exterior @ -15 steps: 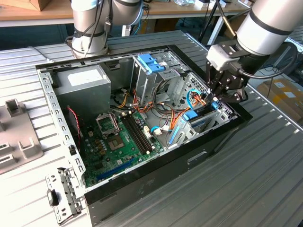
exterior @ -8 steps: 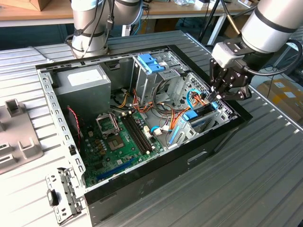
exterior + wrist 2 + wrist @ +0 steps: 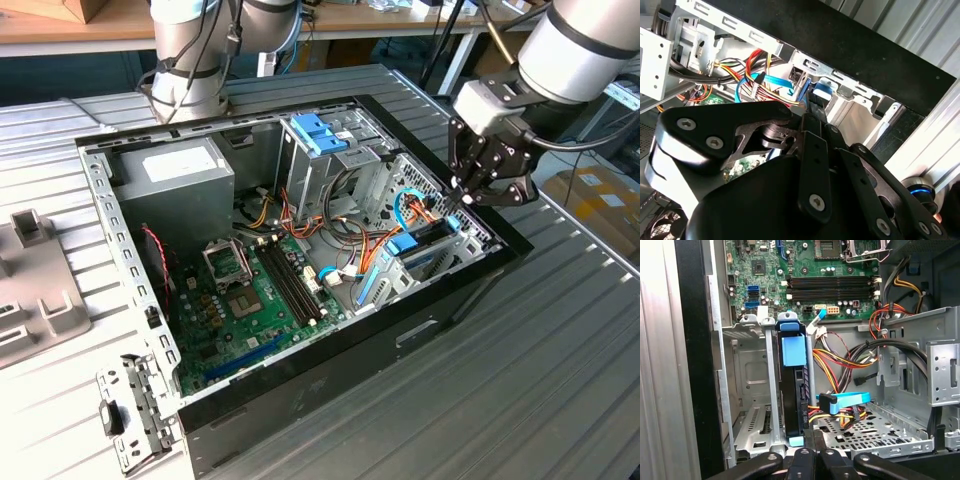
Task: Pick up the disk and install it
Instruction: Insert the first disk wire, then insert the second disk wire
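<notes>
Cables [image 3: 840, 360] crowd disk [image 3: 792, 390] (cage-side).

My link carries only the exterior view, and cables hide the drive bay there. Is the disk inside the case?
Observer: Yes. In the first wrist view the disk stands on edge in a slot of the metal drive cage, with its blue tab toward the motherboard.
Operator: Anything crowding it?
Observer: A blue data cable lies right beside it, among red and yellow wires. I cannot tell whether it is plugged in.
Operator: Where is the end effector?
Observer: In the same view the end effector sits at the disk's near end. I cannot tell whether they touch.
</notes>
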`<state>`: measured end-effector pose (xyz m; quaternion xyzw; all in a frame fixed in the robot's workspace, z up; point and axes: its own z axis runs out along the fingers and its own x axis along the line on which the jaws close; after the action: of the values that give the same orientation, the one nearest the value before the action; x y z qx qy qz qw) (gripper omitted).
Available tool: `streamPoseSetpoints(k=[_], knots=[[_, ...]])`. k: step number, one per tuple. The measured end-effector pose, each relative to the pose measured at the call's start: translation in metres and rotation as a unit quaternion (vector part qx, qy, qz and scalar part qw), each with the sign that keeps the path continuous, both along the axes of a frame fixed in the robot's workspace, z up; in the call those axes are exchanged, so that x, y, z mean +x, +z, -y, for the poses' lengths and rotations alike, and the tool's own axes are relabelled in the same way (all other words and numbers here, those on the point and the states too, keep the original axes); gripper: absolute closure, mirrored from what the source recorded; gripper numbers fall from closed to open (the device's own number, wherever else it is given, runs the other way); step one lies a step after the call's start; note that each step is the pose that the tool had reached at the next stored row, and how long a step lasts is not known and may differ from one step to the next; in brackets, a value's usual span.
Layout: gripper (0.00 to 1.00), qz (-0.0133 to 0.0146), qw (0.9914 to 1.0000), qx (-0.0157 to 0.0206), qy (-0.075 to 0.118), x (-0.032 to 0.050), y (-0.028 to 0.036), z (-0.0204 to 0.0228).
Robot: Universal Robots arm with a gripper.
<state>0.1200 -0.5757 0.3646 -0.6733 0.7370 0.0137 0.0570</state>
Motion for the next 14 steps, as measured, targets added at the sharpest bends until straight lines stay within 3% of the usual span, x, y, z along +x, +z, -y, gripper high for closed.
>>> streamPoseSetpoints(k=[12,14], knots=[[0.89,0.0,1.0,-0.0001,0.0,0.0005,0.0007,0.0],[0.83,0.0,1.0,-0.0001,0.0,0.0005,0.0008,0.0]])
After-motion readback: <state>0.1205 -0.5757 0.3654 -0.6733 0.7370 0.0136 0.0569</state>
